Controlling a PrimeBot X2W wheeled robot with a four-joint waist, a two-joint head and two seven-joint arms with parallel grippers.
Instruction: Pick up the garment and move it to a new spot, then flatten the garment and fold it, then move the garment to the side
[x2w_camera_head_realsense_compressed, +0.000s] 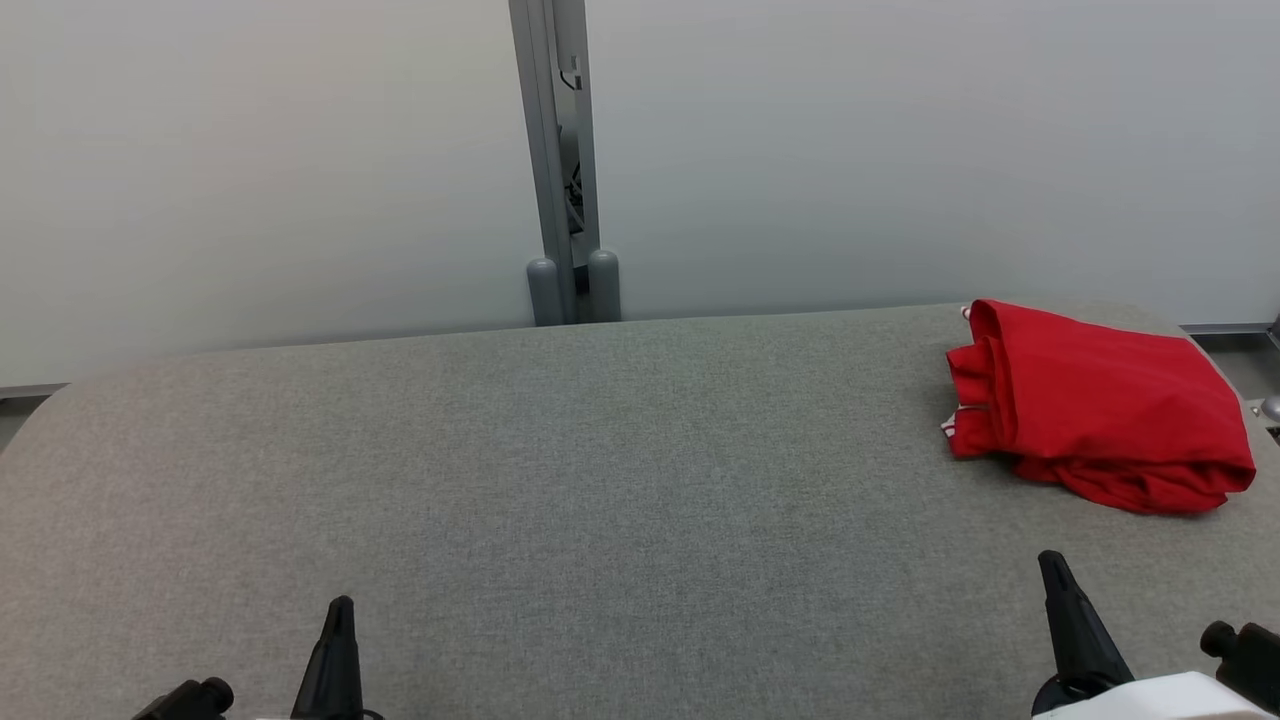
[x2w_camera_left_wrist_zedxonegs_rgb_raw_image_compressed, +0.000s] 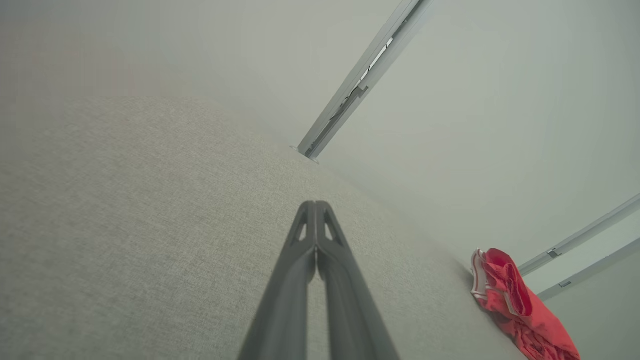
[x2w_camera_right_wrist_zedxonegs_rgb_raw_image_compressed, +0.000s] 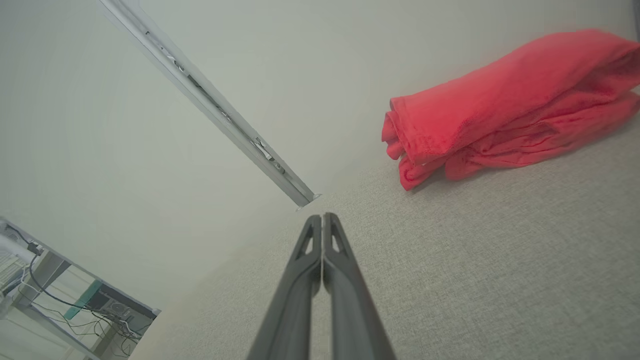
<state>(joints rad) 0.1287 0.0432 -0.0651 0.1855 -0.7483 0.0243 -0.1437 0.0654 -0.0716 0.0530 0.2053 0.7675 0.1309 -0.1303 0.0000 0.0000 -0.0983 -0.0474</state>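
Observation:
The garment (x2w_camera_head_realsense_compressed: 1100, 405) is a red cloth folded into a thick bundle, lying at the far right of the grey fabric table (x2w_camera_head_realsense_compressed: 600, 480). It also appears at the lower right of the left wrist view as the garment (x2w_camera_left_wrist_zedxonegs_rgb_raw_image_compressed: 520, 305), and at the upper right of the right wrist view as the garment (x2w_camera_right_wrist_zedxonegs_rgb_raw_image_compressed: 505, 105). My left gripper (x2w_camera_head_realsense_compressed: 340, 605) sits shut at the near left edge, empty, its tips pressed together (x2w_camera_left_wrist_zedxonegs_rgb_raw_image_compressed: 316, 204). My right gripper (x2w_camera_head_realsense_compressed: 1050, 560) is shut and empty too, a short way in front of the bundle, tips together (x2w_camera_right_wrist_zedxonegs_rgb_raw_image_compressed: 322, 216).
Pale partition walls stand behind the table, joined by a grey post (x2w_camera_head_realsense_compressed: 560, 160) with two round feet. A desk with cables (x2w_camera_right_wrist_zedxonegs_rgb_raw_image_compressed: 55, 295) lies beyond the table's far corner in the right wrist view. Bare grey fabric stretches across the left and middle.

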